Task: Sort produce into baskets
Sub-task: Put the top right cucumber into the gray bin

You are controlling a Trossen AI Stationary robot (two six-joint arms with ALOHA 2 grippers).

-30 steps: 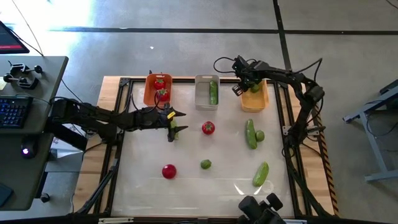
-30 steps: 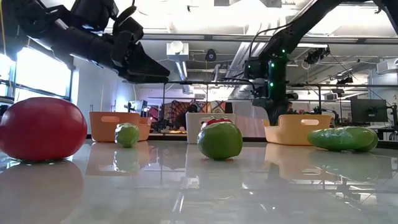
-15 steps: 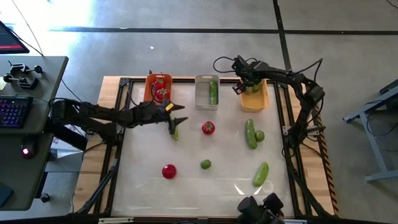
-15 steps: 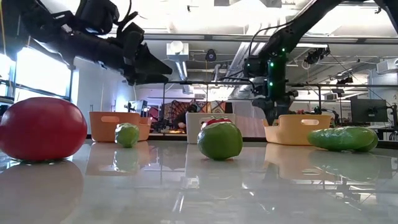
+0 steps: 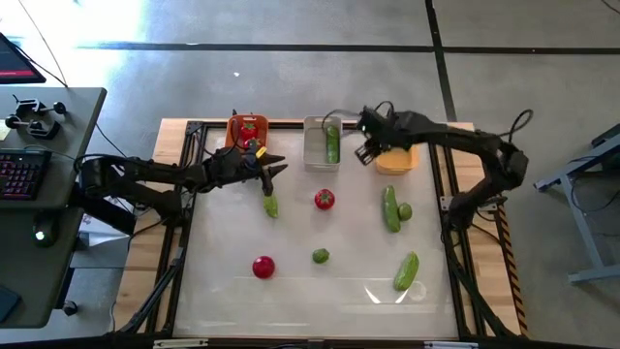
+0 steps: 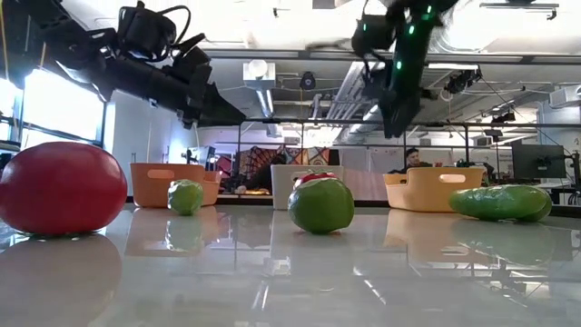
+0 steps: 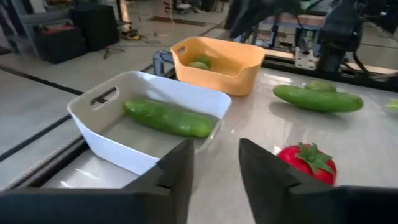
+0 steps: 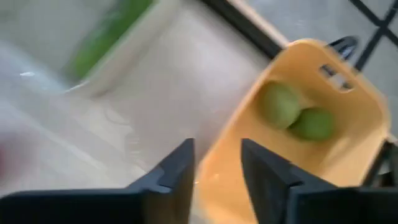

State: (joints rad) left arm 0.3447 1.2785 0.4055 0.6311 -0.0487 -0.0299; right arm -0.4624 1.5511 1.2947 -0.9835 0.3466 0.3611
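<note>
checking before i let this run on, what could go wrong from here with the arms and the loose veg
1. The small cucumber lies loose on the table just below the left gripper; a low sweep could knock it.
2. The right gripper hangs between the grey basket and the yellow basket; a careless swing could clip a rim.
3. The lime touches a long cucumber; grasping one may roll the other.

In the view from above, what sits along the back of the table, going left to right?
Orange-red bin with tomatoes → grey bin with a cucumber → yellow bin, partly under the right arm.
</note>
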